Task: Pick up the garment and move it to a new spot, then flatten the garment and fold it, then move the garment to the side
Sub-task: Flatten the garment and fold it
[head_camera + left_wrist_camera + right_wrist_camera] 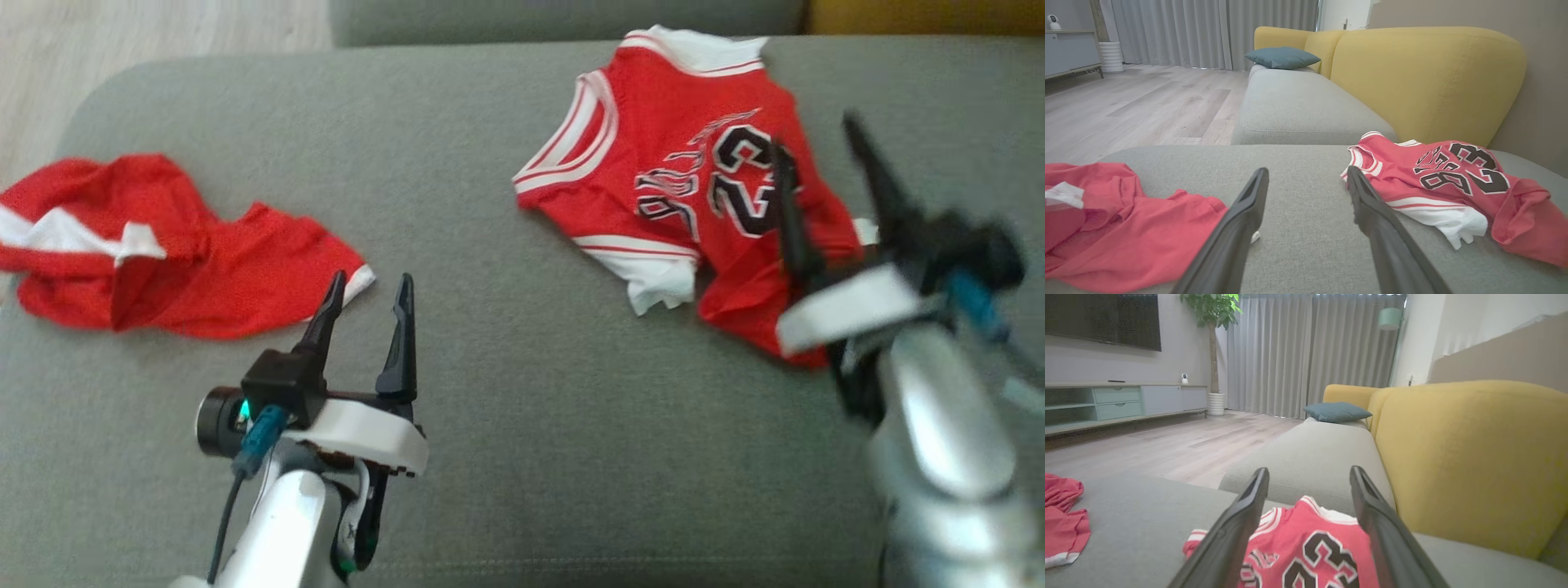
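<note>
Your red 23 jersey (678, 163) lies crumpled on the grey cushion's (506, 367) far right part. Your right gripper (816, 139) hovers over the jersey, fingers spread, grasping nothing. Your left gripper (370, 282) is released too, above the cushion's near middle, beside a second red garment (163, 261) at the cushion's left end.

We log the jersey (678, 163) as red, with white-and-red striped trim at neck and armholes, a white hem band, and black numerals edged in white. Second garment (163, 253): the same red, and we note white patches. Seat (490, 245) is grey, finely flecked; backrest (1425, 77) mustard yellow; cushion (1282, 57) dull teal. We see plain grey curtains (1310, 355), a pale wood-grain floor (1126, 106), a mint-and-grey cabinet (1114, 402). Left gripper (370, 282) and right gripper (815, 137): black fingers on white housings.
</note>
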{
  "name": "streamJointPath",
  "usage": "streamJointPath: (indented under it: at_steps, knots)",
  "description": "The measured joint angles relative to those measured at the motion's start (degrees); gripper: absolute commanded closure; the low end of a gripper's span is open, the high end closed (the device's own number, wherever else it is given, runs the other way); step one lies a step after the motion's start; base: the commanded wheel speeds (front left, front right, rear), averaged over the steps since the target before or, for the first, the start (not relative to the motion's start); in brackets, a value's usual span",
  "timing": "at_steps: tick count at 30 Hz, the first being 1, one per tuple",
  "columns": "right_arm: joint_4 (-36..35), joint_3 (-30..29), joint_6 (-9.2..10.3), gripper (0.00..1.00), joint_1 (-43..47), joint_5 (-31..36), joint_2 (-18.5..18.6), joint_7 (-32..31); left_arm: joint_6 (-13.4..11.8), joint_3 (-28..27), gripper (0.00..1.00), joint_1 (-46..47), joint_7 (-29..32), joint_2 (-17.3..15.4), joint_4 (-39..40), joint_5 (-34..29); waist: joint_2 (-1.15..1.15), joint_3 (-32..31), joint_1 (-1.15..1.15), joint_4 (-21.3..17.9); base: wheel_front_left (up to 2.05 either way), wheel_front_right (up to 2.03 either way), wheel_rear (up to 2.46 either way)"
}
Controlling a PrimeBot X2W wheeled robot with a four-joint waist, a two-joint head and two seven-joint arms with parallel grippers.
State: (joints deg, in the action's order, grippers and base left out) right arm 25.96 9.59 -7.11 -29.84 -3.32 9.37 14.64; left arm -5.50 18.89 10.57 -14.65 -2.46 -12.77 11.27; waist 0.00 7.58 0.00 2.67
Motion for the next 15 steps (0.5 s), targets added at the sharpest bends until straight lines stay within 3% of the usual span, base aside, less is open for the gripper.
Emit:
streamJointPath:
  at_steps: [2, 7, 15]
  knots:
    - [-4.8, -1.2, 0.0, 0.0, 8.4, 1.1, -2.6, 0.0, 0.0, -0.6, 0.0, -0.7, 0.0, 0.0, 0.3, 0.0, 0.0, -1.3, 0.0, -1.5, 0.0, 0.0, 0.0]
    - [-9.8, -4.3, 0.0, 0.0, 18.8, 1.6, -5.5, 0.0, 0.0, -0.9, 0.0, -1.1, 0.0, 0.0, 0.5, 0.0, 0.0, -2.0, 0.0, -2.9, 0.0, 0.0, 0.0]
    - [-11.5, -6.3, 0.0, 0.0, 21.6, 1.3, -6.4, 0.0, 0.4, -0.9, 0.0, -1.0, 0.0, 0.0, 0.5, 0.0, 0.0, -0.4, 0.0, -3.2, 0.0, 0.0, 0.0]
